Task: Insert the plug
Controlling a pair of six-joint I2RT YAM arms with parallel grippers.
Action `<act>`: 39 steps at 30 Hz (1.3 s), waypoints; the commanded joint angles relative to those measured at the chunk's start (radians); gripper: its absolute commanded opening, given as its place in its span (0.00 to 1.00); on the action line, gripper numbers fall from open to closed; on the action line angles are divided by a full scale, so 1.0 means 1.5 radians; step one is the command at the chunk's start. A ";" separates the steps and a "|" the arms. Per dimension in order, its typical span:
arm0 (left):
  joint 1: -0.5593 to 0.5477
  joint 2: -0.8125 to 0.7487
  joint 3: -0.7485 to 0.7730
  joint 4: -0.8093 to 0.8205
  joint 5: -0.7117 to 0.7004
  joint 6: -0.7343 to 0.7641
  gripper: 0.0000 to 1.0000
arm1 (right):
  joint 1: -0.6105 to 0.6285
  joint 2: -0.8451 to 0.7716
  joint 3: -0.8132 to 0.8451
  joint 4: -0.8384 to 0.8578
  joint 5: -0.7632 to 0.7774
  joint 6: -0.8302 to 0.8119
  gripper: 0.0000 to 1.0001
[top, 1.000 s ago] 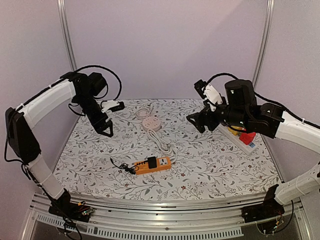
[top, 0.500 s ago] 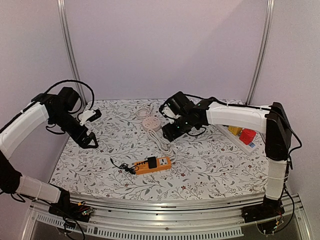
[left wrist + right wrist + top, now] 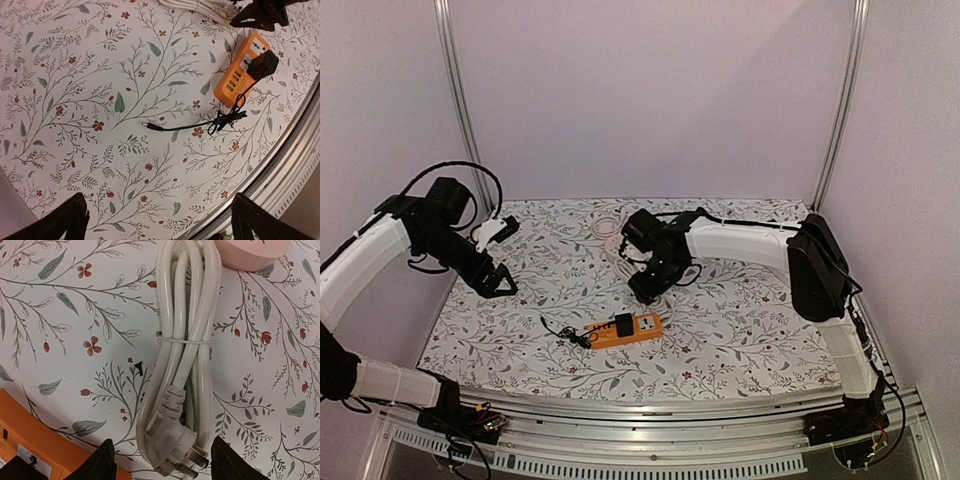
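Plug (image 3: 172, 447) between parted fingers (image 3: 102, 462) of right tool (image 3: 164, 462), orange strip (image 3: 25, 432) just beside.

The right gripper (image 3: 643, 291) now hangs just behind the orange power strip (image 3: 630, 327), over the bundled white cable (image 3: 186, 340) — a second ago it was well off to the strip's right, jaws wider. The left gripper (image 3: 498, 283) sits farther left of the strip — jaws wider.

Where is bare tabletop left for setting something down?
Bare tabletop lies right of the orange power strip, and left of the black cable toward the left gripper. Crowded mid-table: white cord, pink socket and right gripper cluster just behind the strip.
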 commanded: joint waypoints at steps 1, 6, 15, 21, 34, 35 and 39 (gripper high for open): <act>0.008 0.010 -0.001 0.013 0.020 0.000 1.00 | 0.000 0.020 0.026 -0.034 0.017 -0.035 0.64; 0.009 0.011 -0.003 0.012 0.018 0.000 1.00 | -0.015 0.049 0.045 -0.045 0.004 -0.047 0.59; 0.011 0.026 -0.002 0.011 0.017 0.000 1.00 | -0.030 0.045 0.041 -0.052 -0.012 -0.061 0.36; 0.012 0.035 0.000 0.009 0.019 0.001 1.00 | -0.056 -0.006 0.003 -0.045 -0.063 -0.032 0.15; 0.006 0.017 -0.009 0.009 0.117 0.033 0.99 | -0.134 -0.270 -0.214 0.072 -0.316 0.013 0.03; 0.006 0.016 -0.004 0.010 0.116 0.035 0.99 | -0.139 -0.295 -0.229 0.071 -0.314 0.009 0.02; -0.018 0.016 0.024 0.003 0.095 0.052 0.98 | -0.147 -0.373 -0.274 0.060 -0.309 -0.021 0.00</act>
